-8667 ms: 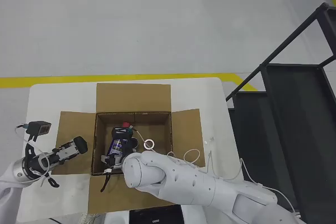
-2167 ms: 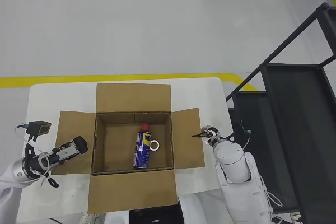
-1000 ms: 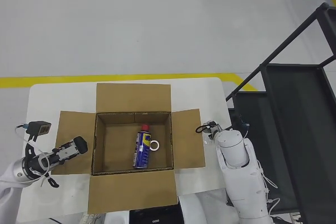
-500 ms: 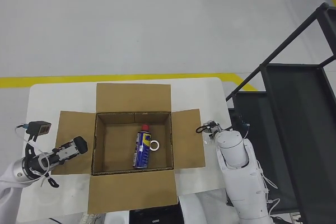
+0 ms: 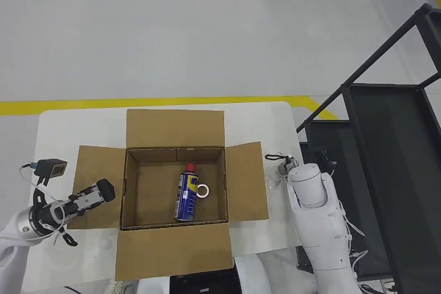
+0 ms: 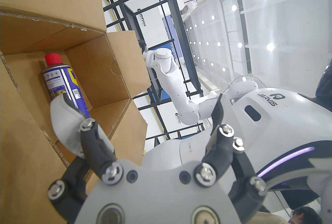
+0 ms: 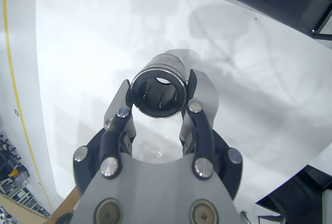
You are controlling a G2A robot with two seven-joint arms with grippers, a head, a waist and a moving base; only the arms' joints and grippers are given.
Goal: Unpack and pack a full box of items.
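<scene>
Pinching a short metal sleeve point(image 7: 167, 64) by its round wall, the right gripper point(image 7: 160, 83) has one finger pressed against each side of it. The sleeve is hollow, with rows of tiny balls running down its dark bore, and its open end faces the wrist camera, with bare white table point(image 7: 77, 41) behind it. Seen from above, this gripper sits just past the box's right flap, near the table's right edge.

The box point(image 5: 175, 128) stands open at mid-table with all four flaps folded out. A blue can point(image 5: 186, 192) with a red cap lies flat on its floor, the cap pointing at the far wall. A small pale ring point(image 5: 203, 191) lies just beside the can on the right; it may be a roll of tape, but it is too small to tell.

The left gripper point(image 5: 101, 192) hangs over the left flap, aimed at the box, with its fingers spread wide and nothing between them.
</scene>
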